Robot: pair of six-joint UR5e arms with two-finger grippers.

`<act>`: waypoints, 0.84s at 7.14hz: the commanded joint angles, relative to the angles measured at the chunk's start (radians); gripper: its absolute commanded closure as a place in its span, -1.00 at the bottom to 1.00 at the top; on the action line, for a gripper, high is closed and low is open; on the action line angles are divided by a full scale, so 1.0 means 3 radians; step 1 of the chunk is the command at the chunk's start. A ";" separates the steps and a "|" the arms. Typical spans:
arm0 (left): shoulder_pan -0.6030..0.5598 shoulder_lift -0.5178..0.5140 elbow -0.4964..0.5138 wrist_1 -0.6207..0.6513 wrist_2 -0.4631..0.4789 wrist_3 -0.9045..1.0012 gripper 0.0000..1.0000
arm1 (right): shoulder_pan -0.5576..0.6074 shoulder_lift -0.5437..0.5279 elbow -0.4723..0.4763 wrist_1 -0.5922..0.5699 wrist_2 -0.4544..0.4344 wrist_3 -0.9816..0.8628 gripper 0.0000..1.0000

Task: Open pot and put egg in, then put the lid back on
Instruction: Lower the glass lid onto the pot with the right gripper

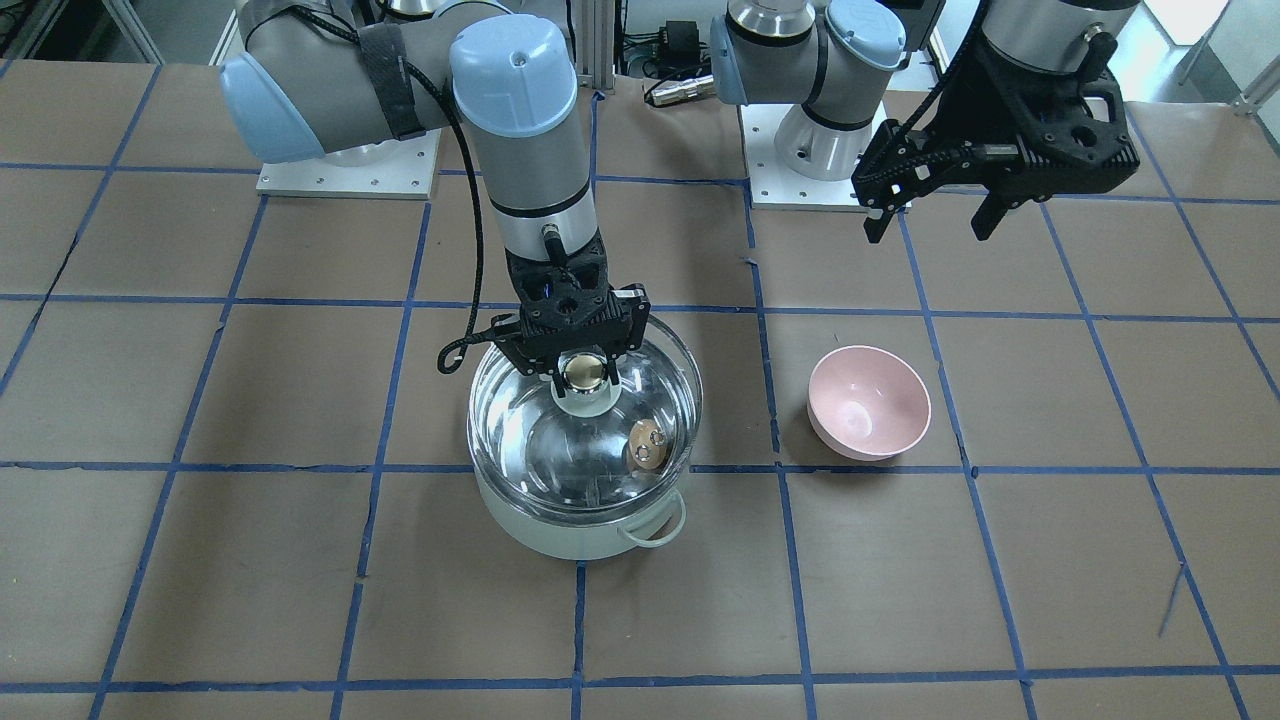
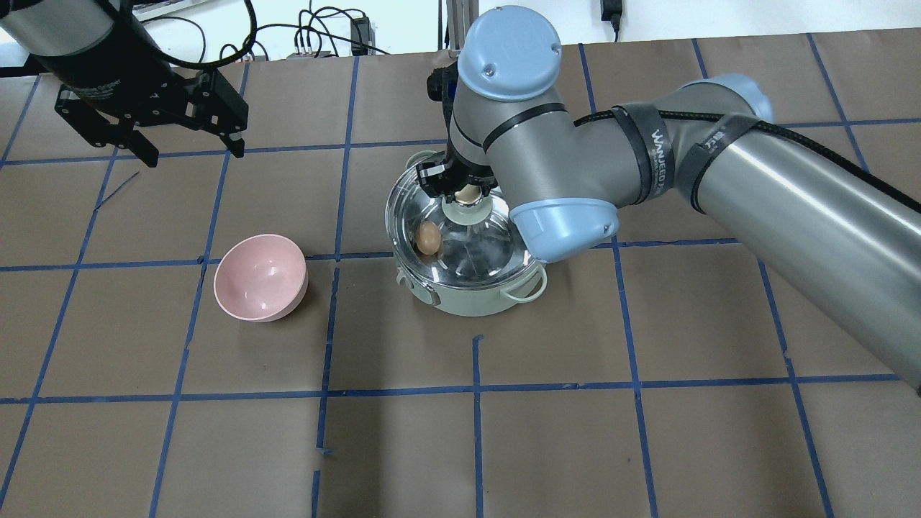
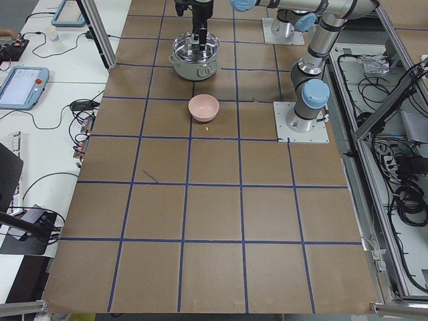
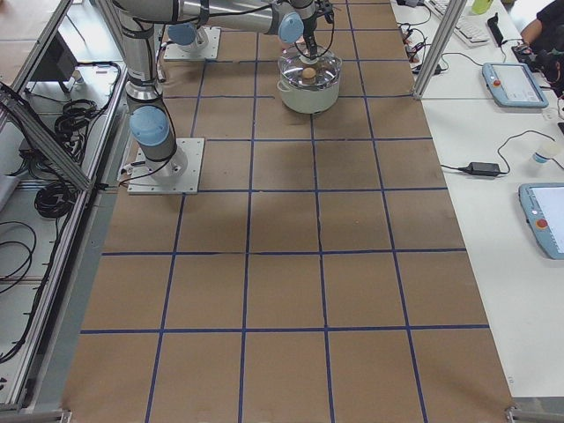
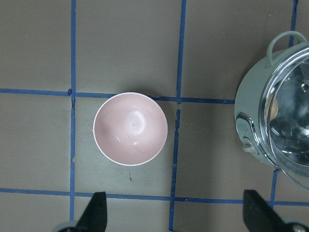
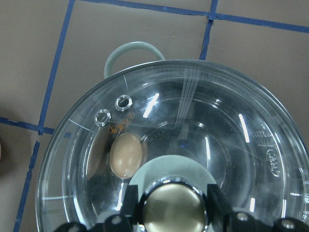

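Observation:
The mint-green pot (image 1: 560,535) stands mid-table. The tan egg (image 1: 647,445) lies inside it and shows through the glass in the overhead view (image 2: 429,237) and the right wrist view (image 6: 125,154). The clear glass lid (image 1: 540,440) is over the pot, seemingly a little raised and offset toward the robot; I cannot tell if it rests on the rim. My right gripper (image 1: 585,372) is shut on the lid's gold knob (image 6: 171,208). My left gripper (image 1: 930,232) is open and empty, high above the table beyond the pink bowl.
An empty pink bowl (image 1: 868,402) sits on the table on my left of the pot, about a pot's width from it; it also shows in the left wrist view (image 5: 130,128). Brown paper with a blue tape grid covers the table.

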 commanded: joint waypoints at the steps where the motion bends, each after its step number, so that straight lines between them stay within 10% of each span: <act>1: 0.0000 0.0003 0.0000 0.0004 0.0000 -0.0002 -1.00 | 0.0000 0.0011 0.0005 -0.0004 0.0010 -0.0008 0.24; 6: -0.0010 0.0009 -0.0036 -0.0001 0.0000 -0.0043 -1.00 | -0.0005 0.0011 0.0011 -0.0040 0.0010 -0.0080 0.24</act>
